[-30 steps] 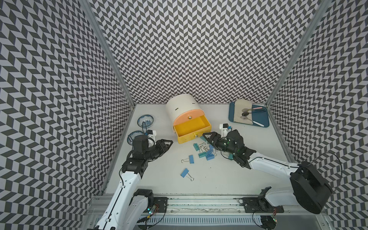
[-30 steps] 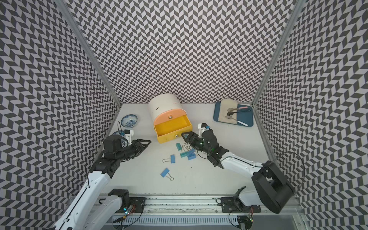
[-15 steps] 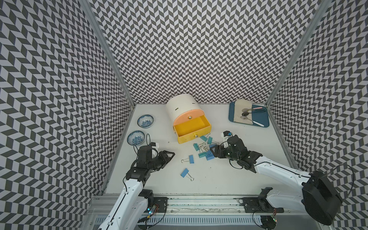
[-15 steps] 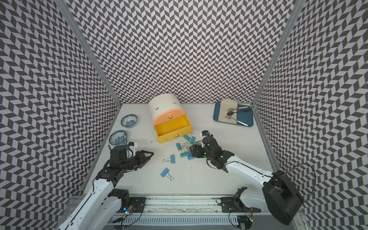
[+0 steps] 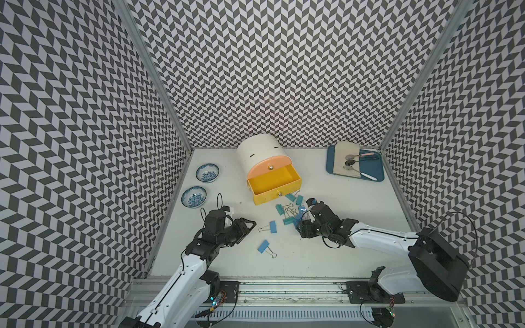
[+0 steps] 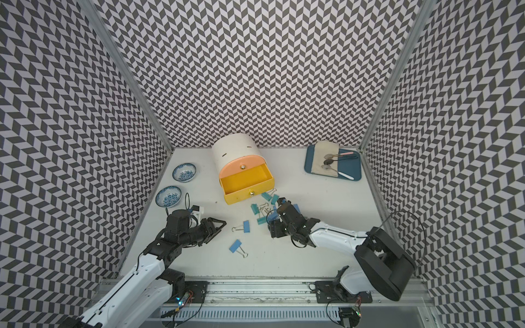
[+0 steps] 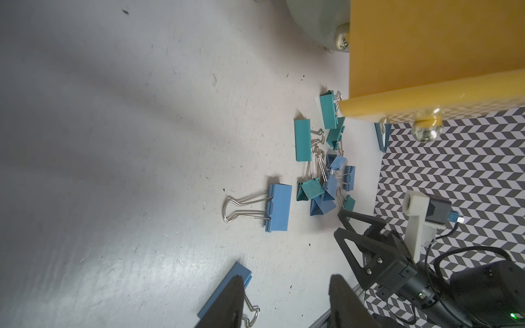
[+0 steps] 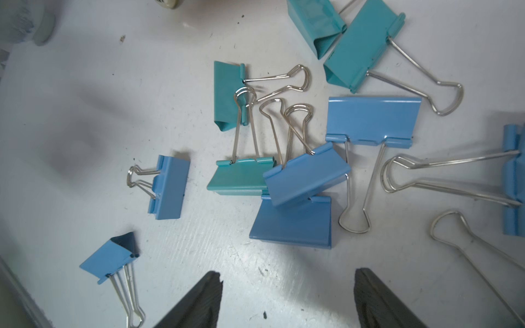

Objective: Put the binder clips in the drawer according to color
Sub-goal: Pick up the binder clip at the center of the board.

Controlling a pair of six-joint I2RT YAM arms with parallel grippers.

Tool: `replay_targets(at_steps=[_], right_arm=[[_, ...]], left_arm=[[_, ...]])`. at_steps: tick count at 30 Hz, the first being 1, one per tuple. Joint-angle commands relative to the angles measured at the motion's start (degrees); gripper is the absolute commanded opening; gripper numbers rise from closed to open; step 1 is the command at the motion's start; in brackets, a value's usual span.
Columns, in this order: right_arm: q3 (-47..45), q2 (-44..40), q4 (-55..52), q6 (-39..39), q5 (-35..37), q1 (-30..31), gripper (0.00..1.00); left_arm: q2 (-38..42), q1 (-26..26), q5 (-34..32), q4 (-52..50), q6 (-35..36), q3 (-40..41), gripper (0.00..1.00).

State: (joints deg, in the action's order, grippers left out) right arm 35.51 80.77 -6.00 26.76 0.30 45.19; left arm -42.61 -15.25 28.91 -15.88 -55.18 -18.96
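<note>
The binder clips (image 5: 290, 213) lie loose on the white table (image 5: 349, 204), all of the ones in view blue or teal, and none is in either gripper. The right gripper (image 8: 287, 272) hangs low over the main heap with its jaws spread wide and nothing between them. Just ahead of its fingertips, in the right wrist view, two blue clips overlap, a teal one touches them, and further teal and blue ones lie beyond with their wire handles crossed.

The left gripper (image 7: 287, 279) also has its jaws apart and grips nothing. A near blue clip (image 7: 224, 295) lies partly hidden behind one of its fingers. A lone blue clip (image 7: 279, 207) rests flat farther ahead, just apart from the heap.

In both top views the heap sits between the right gripper and the front of the yellow drawer (image 5: 274, 184). That drawer is pulled out of the cream cabinet (image 5: 255, 150), and a few teal clips lie just beside its front corner. The pink drawer front (image 5: 265, 170) above it is shut. Two patterned bowls (image 5: 207, 173) stand near the left wall. A blue tray (image 5: 369, 170) with a cloth and spoons sits at the far right, well apart from the clips.
</note>
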Motion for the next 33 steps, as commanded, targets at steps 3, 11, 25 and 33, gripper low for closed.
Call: replay_targets(at_steps=[3,11,25,33], right_arm=[[1.99,1.87,2.95,-2.69,2.61,0.64,0.78],[4.17,5.53,3.52,-5.73,3.95,1.3,0.79],[6.87,10.27,3.35,-7.53,5.32,1.39,0.74],[6.86,11.31,3.35,-8.18,5.32,1.72,0.68]], left_arm=[[-1.02,-0.31,-0.66,1.99,0.36,-0.89,0.53],[-2.17,-0.28,-0.25,2.26,0.93,-1.93,0.53],[-2.92,-0.22,0.1,1.9,1.88,-3.01,0.53],[-2.91,-0.22,0.01,2.16,1.57,-3.01,0.53]])
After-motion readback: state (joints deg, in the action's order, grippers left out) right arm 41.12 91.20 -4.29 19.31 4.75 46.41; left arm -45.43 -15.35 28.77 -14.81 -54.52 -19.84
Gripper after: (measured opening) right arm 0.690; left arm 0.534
